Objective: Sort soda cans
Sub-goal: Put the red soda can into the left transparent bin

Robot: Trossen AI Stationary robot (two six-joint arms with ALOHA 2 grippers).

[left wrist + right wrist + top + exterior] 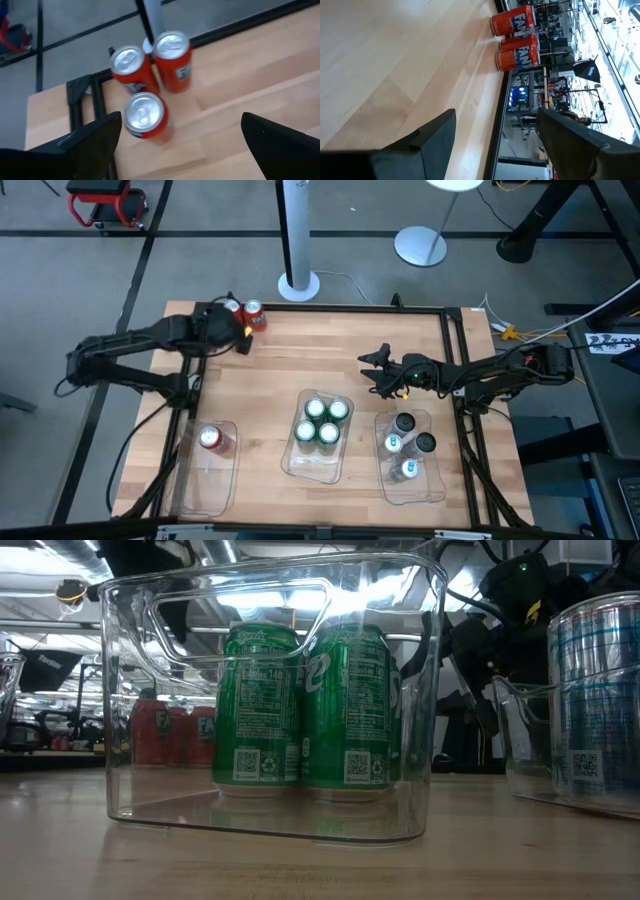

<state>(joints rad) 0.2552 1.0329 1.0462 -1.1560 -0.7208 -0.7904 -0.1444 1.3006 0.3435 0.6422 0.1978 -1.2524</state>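
Three red soda cans stand upright at the table's far left corner. My left gripper hovers open just near of them, tilted down, touching none. One red can stands in the left clear tray. Several green cans fill the middle tray. Several silver-grey cans stand in the right tray. My right gripper waits open over the table's middle right with nothing between its fingers.
A black frame rail runs along the table's far edge, close behind the red cans. A white pole on a round base stands on the floor beyond it. Bare wood lies between the two grippers.
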